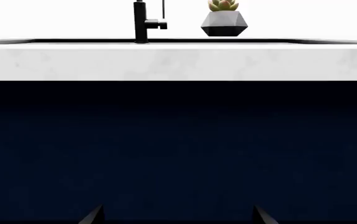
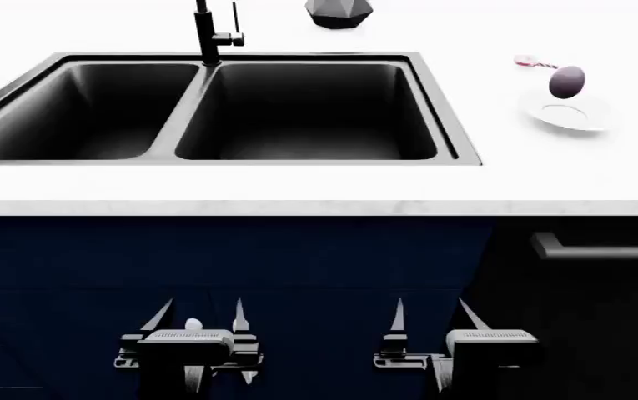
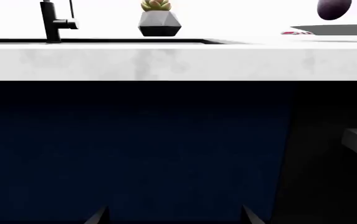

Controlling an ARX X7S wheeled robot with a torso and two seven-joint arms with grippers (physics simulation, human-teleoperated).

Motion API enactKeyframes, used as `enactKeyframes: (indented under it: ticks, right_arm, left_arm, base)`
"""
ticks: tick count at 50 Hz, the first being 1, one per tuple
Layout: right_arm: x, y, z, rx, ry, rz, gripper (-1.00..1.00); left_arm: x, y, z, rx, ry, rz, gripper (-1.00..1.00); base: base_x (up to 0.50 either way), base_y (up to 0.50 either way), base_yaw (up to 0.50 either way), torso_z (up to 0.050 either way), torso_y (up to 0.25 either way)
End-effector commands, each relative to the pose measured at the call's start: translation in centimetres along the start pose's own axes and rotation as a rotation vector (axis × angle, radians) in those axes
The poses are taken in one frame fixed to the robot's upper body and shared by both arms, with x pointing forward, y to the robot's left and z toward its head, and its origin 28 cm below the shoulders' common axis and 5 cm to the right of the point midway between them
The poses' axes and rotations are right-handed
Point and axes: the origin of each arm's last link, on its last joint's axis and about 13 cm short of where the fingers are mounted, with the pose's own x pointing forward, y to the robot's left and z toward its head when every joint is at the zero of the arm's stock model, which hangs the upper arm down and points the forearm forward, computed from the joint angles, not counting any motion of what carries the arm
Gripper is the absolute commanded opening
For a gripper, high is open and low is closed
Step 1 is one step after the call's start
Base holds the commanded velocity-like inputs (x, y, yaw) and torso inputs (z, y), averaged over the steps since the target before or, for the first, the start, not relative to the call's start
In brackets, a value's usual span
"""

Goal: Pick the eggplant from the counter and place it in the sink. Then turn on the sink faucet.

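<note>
The eggplant (image 2: pixel 567 82) sits at about two o'clock in the head view, in the air just above a shallow white saucer (image 2: pixel 569 114) on the bench (image 2: pixel 296 185), well to the right of the sink (image 2: pixel 444 108). It looks small, smooth and rounded, so I judge it light but slippery and apt to roll or squirt out of a pinch; the best hold is probably across its widest middle, coming down from above, with the fingers clearing the saucer rim.

Both arms hang low in front of the navy cabinets (image 2: pixel 296 267), below the bench edge. The left gripper (image 2: pixel 198 321) has its fingers parted and holds nothing; the right gripper (image 2: pixel 430 321) is likewise spread and empty (each wrist view shows only two fingertips framing bare cabinet).

Just beyond the eggplant lies a pink-and-white wrapped candy (image 2: pixel 532 61), close to the saucer, and a careless approach could nudge it. At twelve o'clock stand the sink faucet (image 2: pixel 204 33), behind the divider between the two basins, and a faceted grey planter (image 2: pixel 339 12) to its right. A dark drawer handle (image 2: pixel 602 247) juts out at four o'clock, and the right arm may need to clear it, and the bench's front lip, as it rises
</note>
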Motion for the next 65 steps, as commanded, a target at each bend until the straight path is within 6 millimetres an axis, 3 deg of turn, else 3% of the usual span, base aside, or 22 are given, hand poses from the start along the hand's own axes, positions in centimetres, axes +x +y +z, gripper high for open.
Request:
enactKeyframes:
  ticks: [1,5,6,7,9,29,44,47,49,62,64,65]
  right_arm:
    - [-0.1,0.2,-0.2,-0.008,0.01,0.004,1.0]
    - [-0.2,0.2,-0.4,-0.004,0.028,0.015,1.0]
    - [-0.7,0.1,1.5,-0.009,-0.047,0.004,1.0]
    - [0.0,0.0,0.0,0.0,0.0,0.0,1.0]
    - [0.0,0.0,-0.1,0.004,0.004,-0.001,1.0]
    - [0.0,0.0,0.4,0.018,0.019,-0.007,1.0]
    - [-0.1,0.1,0.1,0.035,0.036,0.0,1.0]
    - [0.1,0.0,0.9,0.045,0.045,0.015,1.0]
    - [0.4,-0.4,2.5,0.079,0.055,0.023,1.0]
    - [0.3,-0.6,3.2,0.075,0.021,0.016,1.0]
    - [0.2,-0.6,3.4,0.072,0.014,0.019,1.0]
    - [0.1,-0.7,4.2,0.059,-0.004,0.028,1.0]
  left_arm:
    - [-0.1,0.0,-0.1,-0.001,0.002,-0.002,1.0]
    - [-0.2,0.0,-0.2,-0.014,0.01,-0.012,1.0]
    - [0.0,0.4,0.9,-0.013,-0.026,0.042,1.0]
    - [0.0,0.0,0.0,0.0,0.0,0.0,1.0]
    - [0.1,0.0,-0.1,0.004,0.005,0.005,1.0]
    - [0.1,-0.1,0.1,0.016,0.014,0.0,1.0]
    - [-0.1,0.1,-0.2,0.022,0.02,0.01,1.0]
    - [-0.1,0.0,0.3,0.028,0.026,0.014,1.0]
    - [-0.2,-0.1,1.5,0.028,0.026,0.016,1.0]
    - [-0.3,-0.2,2.3,0.019,0.015,0.003,1.0]
    - [-0.3,-0.2,2.8,0.02,0.022,-0.005,1.0]
    - [-0.5,-0.2,4.3,0.016,0.016,-0.038,1.0]
  base:
    - [0.0,0.0,0.0,0.0,0.0]
    - [0.0,0.0,0.0,0.0,0.0]
    - [0.0,0.0,0.0,0.0,0.0]
    - [0.0,0.0,0.0,0.0,0.0]
    - [0.0,0.0,0.0,0.0,0.0]
    - [0.0,-0.1,0.0,0.0,0.0]
    - [0.0,0.34,0.0,0.0,0.0]
    - [0.0,0.0,0.0,0.0,0.0]
    - [0.0,0.0,0.0,0.0,0.0]
    - [0.0,0.0,0.0,0.046,0.0]
    - [0.0,0.0,0.0,0.05,0.0]
    - [0.0,0.0,0.0,0.05,0.0]
